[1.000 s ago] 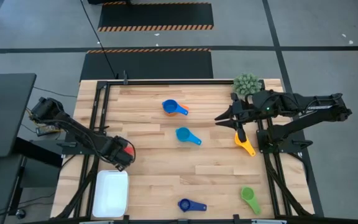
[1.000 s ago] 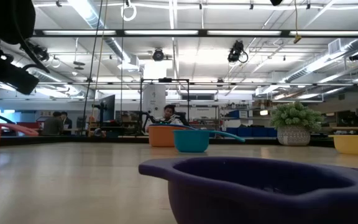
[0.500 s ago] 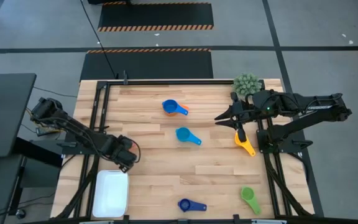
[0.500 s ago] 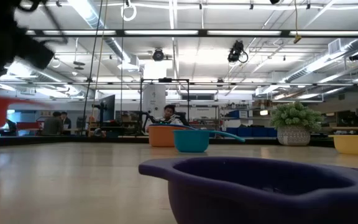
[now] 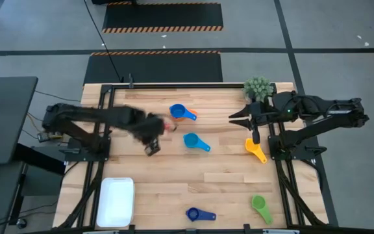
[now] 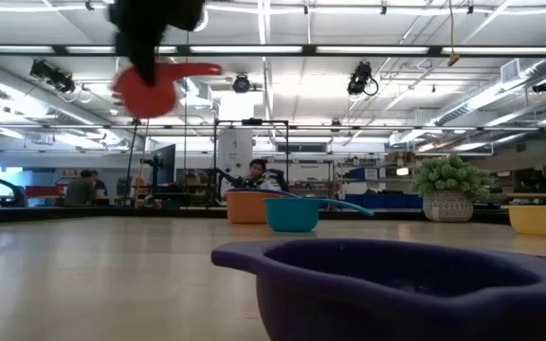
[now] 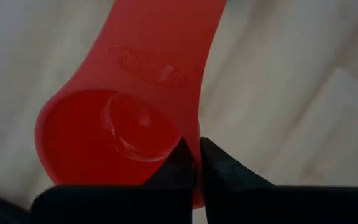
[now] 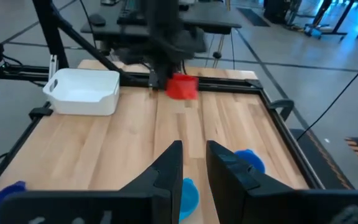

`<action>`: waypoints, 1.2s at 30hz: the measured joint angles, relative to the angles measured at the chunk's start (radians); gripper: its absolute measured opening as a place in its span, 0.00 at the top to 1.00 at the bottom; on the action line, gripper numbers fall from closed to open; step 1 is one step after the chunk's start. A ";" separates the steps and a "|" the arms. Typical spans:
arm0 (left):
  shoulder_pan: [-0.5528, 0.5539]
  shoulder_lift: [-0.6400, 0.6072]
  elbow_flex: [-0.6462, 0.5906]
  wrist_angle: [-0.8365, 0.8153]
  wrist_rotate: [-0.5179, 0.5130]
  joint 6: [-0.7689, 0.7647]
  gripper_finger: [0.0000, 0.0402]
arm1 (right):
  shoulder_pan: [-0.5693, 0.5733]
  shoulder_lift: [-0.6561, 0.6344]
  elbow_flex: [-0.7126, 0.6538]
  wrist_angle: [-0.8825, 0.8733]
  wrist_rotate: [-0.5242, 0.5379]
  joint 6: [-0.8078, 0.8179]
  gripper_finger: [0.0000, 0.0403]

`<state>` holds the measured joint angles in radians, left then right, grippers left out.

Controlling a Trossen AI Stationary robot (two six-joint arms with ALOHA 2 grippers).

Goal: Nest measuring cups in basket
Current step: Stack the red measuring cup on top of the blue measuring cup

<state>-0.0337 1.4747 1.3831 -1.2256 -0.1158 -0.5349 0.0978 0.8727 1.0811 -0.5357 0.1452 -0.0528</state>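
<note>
Left gripper [image 5: 153, 133]: it is above the worktop, toward the far edge, just beside the blue cups; its fingers are pressed tight on the rim of the small red plastic measuring cup [image 7: 123, 118].
Red cup: it hangs in the air, clear of the wood, as the low view shows [image 6: 150, 87].
Right gripper [image 5: 236, 117]: it waits above the far right part of the worktop, near the small green potted plant [image 5: 258, 87]; its two fingers stand a little apart and hold nothing.
Shallow white rectangular plastic basket [image 5: 115, 201]: it sits at the near left corner of the wooden worktop [image 5: 174, 166].
Other cups: a blue cup with an orange one [image 5: 182, 112] near the far edge, a light blue cup [image 5: 194, 141] in the middle, a yellow cup [image 5: 254, 149] by the right edge, a green cup [image 5: 261, 207] at the near right corner, a navy cup [image 5: 197, 214] at the near edge.
</note>
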 joint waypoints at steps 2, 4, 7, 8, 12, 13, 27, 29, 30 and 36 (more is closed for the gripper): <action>0.080 0.055 0.059 0.004 0.006 0.132 0.97 | 0.000 -0.003 0.000 0.000 0.000 -0.002 0.81; 0.155 0.119 0.125 0.018 0.021 0.246 0.97 | 0.000 -0.004 0.000 0.000 0.016 0.004 0.81; 0.247 0.214 0.227 0.070 0.049 0.371 0.97 | 0.000 -0.004 0.000 -0.002 0.040 0.017 0.81; 0.272 0.248 0.266 0.084 0.052 0.417 0.97 | 0.000 -0.004 0.000 -0.005 0.046 0.018 0.81; 0.332 0.384 0.397 0.108 0.056 0.580 0.97 | 0.000 -0.006 0.000 -0.004 0.103 0.045 0.81; 0.341 0.417 0.421 0.110 0.057 0.609 0.97 | 0.000 -0.007 0.000 -0.004 0.116 0.054 0.81; 0.371 0.624 0.454 0.102 0.028 0.880 0.97 | -0.002 -0.021 0.000 0.035 0.180 0.079 0.81; 0.380 0.629 0.456 0.103 0.026 0.888 0.97 | -0.002 -0.021 0.000 0.044 0.180 0.079 0.81; 0.387 0.632 0.456 0.095 0.030 0.888 0.97 | -0.002 -0.021 0.000 0.047 0.180 0.079 0.81; 0.411 0.641 0.453 0.058 0.057 0.889 0.97 | -0.002 -0.022 0.000 0.049 0.180 0.078 0.81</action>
<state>0.3773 2.1159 1.8366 -1.1673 -0.0585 0.3540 0.0956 0.8509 1.0809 -0.4870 0.3248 0.0254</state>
